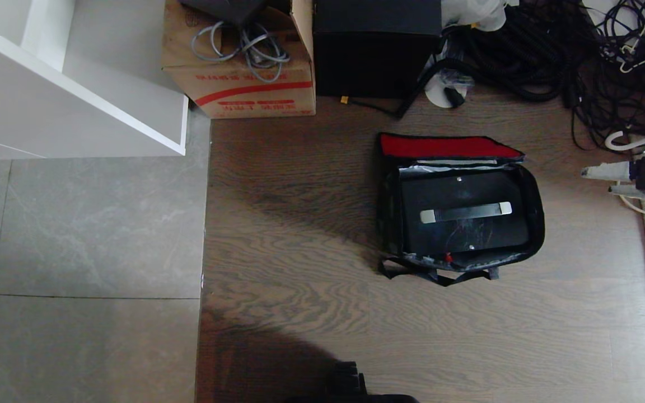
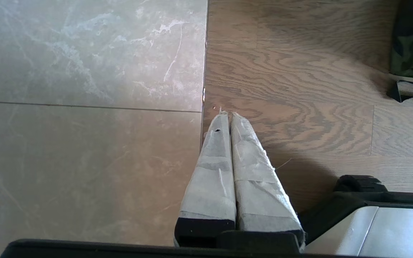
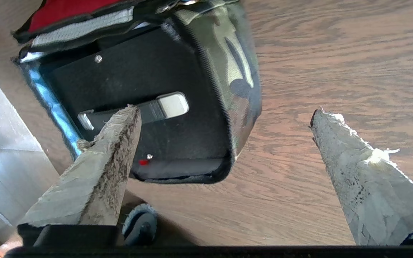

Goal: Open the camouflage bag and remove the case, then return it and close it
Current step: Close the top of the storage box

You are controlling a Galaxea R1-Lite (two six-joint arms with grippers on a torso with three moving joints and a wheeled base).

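right claw (image 1: 599,180) spread wide, holding nothing, right of bag | left claw (image 2: 227,115) pressed together above floor | one camouflage bag (image 1: 532,193) open on wooden floor | one case (image 1: 462,210) inside bag

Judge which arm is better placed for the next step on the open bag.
Right. The right gripper is open beside the camouflage bag, with the case and its handle in view. The left gripper is shut over bare floor, away from the bag.
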